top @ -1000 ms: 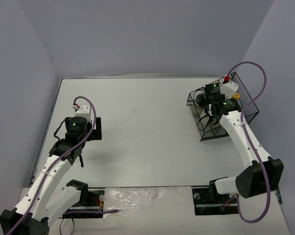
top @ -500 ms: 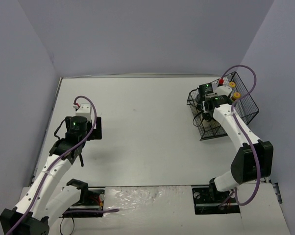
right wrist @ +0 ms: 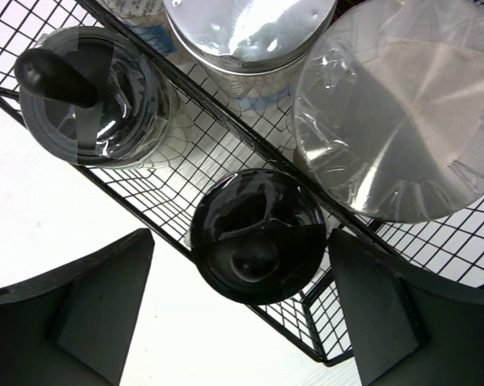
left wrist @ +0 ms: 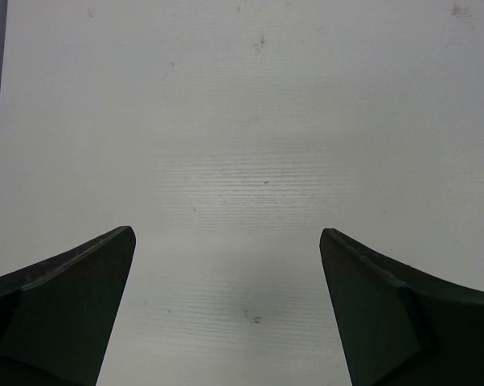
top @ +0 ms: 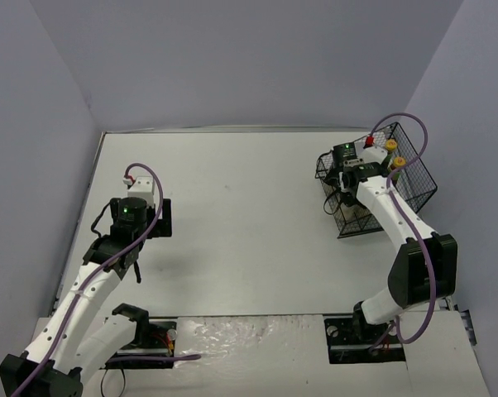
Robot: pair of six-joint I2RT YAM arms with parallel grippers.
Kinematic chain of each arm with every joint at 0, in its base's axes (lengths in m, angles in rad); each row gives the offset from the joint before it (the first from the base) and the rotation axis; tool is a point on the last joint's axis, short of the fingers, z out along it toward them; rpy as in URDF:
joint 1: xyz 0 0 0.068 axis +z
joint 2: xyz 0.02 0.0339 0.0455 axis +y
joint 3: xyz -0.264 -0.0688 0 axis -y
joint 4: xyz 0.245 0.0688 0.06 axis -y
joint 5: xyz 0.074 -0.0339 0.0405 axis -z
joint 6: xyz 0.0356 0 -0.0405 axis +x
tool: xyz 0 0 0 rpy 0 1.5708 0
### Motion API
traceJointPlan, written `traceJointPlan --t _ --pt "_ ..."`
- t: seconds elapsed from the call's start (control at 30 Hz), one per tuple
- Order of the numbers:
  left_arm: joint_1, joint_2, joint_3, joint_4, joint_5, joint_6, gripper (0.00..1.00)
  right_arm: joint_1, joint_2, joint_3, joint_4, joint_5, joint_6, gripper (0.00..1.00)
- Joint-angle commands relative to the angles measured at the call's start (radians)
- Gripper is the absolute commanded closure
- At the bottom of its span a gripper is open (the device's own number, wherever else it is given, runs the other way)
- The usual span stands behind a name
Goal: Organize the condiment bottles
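My right gripper hangs over the left side of the black wire basket, open. A black-lidded jar stands between its fingers, with a gap on each side. In the right wrist view a second black-lidded jar and two silver-lidded shakers also stand in the basket. Two yellow caps show at the basket's far side in the top view. My left gripper is wide open over bare table on the left, with nothing between its fingers.
The basket's wire walls and dividers run close around the jars. The enclosure walls stand along the table's left, back and right sides. The right arm reaches over the basket's near edge.
The right arm has moved down toward the basket, and its jaws have spread apart around the black-lidded jar. The left arm has not moved.
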Motion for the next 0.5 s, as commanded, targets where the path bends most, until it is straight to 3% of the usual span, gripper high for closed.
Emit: traceJointPlan --t 0.0,0.17,0.47 --pt "-0.007 -0.017 0.017 0.063 -0.007 0.009 0.03 0.002 -0.077 0.018 0.024 -0.022 -0.019 0.06" --pt "-0.010 -0.019 0.023 0.064 -0.003 -0.007 0.03 0.007 -0.201 0.025 0.024 -0.047 -0.091 0.00" --pt "-0.012 -0.033 0.119 0.008 0.059 -0.079 0.03 0.008 -0.512 -0.036 0.058 -0.071 -0.324 0.00"
